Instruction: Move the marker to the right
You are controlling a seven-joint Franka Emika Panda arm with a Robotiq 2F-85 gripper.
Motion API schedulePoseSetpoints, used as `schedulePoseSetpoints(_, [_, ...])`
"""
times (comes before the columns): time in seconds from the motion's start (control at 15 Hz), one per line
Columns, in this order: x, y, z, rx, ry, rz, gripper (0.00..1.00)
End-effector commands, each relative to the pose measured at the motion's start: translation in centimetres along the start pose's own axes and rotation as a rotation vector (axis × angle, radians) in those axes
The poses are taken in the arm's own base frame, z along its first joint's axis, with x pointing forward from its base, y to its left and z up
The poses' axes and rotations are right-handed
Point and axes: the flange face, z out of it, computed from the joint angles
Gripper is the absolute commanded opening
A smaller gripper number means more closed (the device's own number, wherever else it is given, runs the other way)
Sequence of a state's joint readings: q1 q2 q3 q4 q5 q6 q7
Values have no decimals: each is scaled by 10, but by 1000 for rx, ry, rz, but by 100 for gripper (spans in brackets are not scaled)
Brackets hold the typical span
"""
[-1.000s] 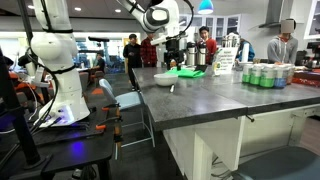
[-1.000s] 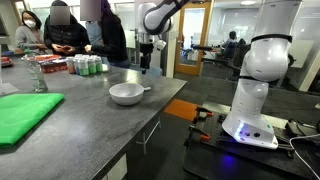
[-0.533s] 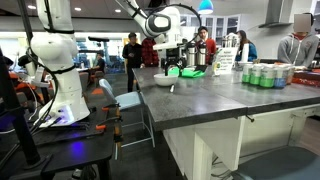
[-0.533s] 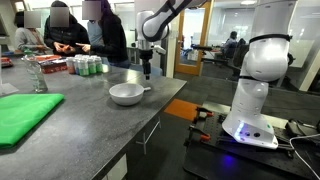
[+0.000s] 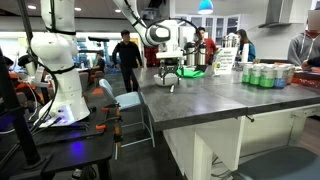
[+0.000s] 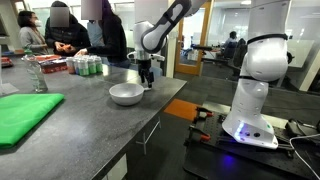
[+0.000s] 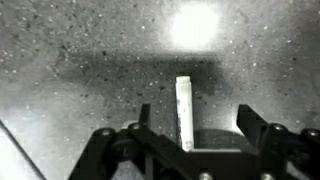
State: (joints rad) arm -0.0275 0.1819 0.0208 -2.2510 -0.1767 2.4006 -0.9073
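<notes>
The marker [image 7: 184, 112] lies on the speckled grey counter and shows pale in the wrist view, standing lengthwise between the jaws, nearer the left finger. My gripper [image 7: 194, 112] is open around it, with both fingers apart from it. In both exterior views the gripper [image 6: 148, 80] [image 5: 169, 73] is low over the counter's corner, just beside the white bowl [image 6: 126, 94]. In those views the marker itself shows as a small white stick just under the fingers.
A flat bright-green item [image 6: 25, 112] lies on the near counter. Several cans [image 6: 85, 66] stand at the back, with people behind them. The counter edge [image 6: 165, 100] runs close to the gripper. A white robot base [image 6: 250, 90] stands beyond the gap.
The arm has come down from above the counter to the surface beside the bowl. The bowl has not moved.
</notes>
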Motion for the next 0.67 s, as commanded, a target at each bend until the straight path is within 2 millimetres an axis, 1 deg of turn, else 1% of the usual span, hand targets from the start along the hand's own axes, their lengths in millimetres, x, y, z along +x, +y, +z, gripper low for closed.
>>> schedulePoseSetpoints(0.0, [0,7,9,-16,8,-26,91])
schedulePoseSetpoints(0.13, [1,9,16,0,12,-25,87])
schedulePoseSetpoints(0.2, [0,11,18,8,10,-23,72])
schedulePoseSetpoints(0.27, [1,12,21,10,10,-19,62])
schedulePoseSetpoints(0.4, [0,15,23,19,13,-15,48])
schedulePoseSetpoints(0.6, [-2,20,22,22,20,0,23])
